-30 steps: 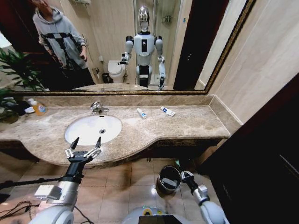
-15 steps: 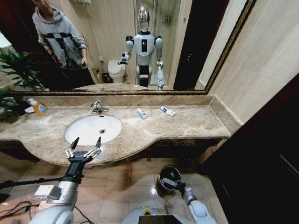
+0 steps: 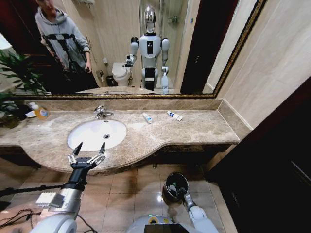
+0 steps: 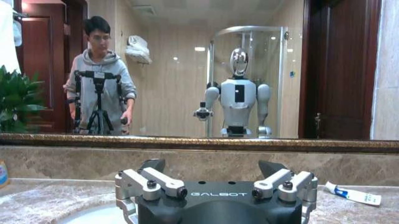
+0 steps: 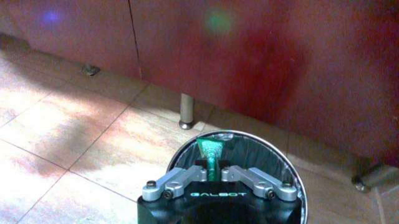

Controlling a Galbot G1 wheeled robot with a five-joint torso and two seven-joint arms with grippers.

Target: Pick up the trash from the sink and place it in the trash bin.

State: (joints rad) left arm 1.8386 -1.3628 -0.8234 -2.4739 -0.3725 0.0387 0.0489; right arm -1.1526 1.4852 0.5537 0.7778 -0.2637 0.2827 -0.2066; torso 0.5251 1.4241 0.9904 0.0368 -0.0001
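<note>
Tubes (image 3: 146,117): 2 on counter | R pincer (image 5: 214,173) clamps 1 green tube (image 5: 210,151) over bin (image 5: 283,161) | L pincer (image 3: 87,153) spread, empty

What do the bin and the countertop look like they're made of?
The trash bin looks like metal or glossy plastic: black body, bright reflective rim. I can't tell which. The countertop looks like polished stone, likely marble: mottled brown veining with a sheen. The right claw holds a green tube over the bin.

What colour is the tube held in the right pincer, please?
Green; the tube shows best in the right wrist view, above the trash bin.
</note>
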